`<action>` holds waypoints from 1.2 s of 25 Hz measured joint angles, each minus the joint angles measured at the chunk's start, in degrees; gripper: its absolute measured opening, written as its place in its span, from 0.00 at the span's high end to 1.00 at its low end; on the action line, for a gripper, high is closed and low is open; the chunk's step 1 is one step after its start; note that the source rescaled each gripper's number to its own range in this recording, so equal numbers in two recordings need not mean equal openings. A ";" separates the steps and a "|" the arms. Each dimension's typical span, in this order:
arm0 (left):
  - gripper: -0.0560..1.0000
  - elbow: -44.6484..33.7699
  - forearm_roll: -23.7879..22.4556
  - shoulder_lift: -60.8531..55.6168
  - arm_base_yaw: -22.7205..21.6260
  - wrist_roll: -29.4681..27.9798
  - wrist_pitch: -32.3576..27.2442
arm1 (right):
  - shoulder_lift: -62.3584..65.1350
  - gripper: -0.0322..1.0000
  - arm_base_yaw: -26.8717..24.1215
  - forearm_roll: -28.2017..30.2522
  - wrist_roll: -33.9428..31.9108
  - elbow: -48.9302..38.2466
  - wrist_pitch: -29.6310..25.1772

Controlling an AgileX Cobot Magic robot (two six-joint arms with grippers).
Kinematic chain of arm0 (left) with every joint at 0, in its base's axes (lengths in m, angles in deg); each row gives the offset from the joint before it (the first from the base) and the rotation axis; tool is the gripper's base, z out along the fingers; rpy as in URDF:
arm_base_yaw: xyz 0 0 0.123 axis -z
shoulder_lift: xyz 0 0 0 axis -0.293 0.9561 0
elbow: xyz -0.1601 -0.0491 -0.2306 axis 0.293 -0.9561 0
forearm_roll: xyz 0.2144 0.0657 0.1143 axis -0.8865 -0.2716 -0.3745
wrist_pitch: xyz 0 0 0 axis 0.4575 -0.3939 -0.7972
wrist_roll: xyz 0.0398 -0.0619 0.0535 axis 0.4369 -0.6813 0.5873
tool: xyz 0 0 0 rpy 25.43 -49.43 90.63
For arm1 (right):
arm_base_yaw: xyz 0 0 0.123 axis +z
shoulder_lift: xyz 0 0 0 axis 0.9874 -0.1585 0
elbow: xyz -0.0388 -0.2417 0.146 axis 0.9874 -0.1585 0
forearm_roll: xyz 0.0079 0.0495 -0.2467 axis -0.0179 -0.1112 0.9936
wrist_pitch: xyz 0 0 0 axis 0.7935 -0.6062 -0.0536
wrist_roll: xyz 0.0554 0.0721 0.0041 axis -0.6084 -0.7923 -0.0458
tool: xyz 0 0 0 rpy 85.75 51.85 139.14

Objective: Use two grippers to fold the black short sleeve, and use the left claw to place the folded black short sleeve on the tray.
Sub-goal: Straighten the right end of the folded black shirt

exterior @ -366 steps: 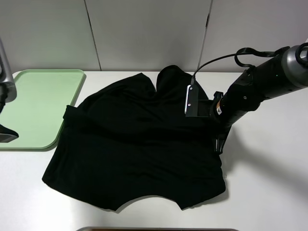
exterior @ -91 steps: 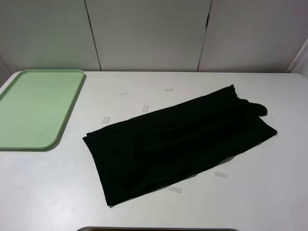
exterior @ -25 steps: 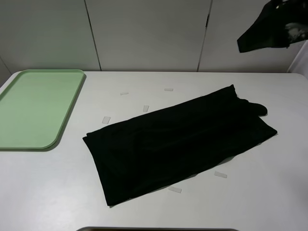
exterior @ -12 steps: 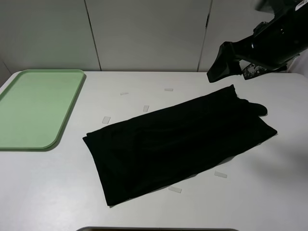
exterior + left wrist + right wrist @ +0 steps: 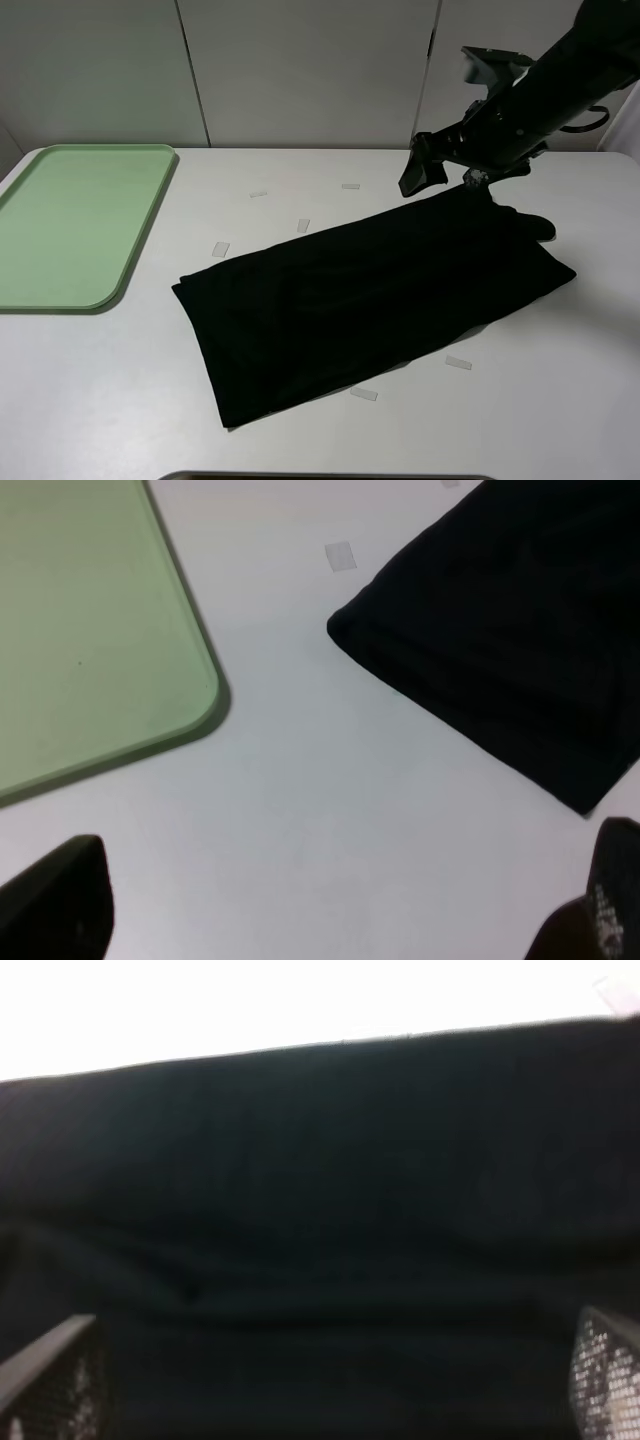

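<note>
A white matte worktop fills most of the scene, lit evenly from above, so the shadows on it are soft and faint. Along the worktop's far edge rises a pale grey panelled wall, divided by thin dark vertical seams. Several small translucent tape strips lie flat on the worktop, and a dark curved edge shows at its near side.

Right arm aslant from the far right, right tool wide open; left tool wide open too, empty.
</note>
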 joint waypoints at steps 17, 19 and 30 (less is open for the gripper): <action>0.06 0.00 0.00 0.00 0.00 -0.05 0.00 | -19.87 0.00 -2.90 13.09 -8.56 11.47 1.00; 0.06 0.00 0.00 0.00 0.00 -0.05 0.00 | -19.87 0.00 -3.53 14.02 -10.23 11.53 -0.17; 0.06 0.00 0.00 0.00 0.00 -0.05 0.00 | -19.87 0.00 -5.96 19.63 -13.54 10.45 -6.24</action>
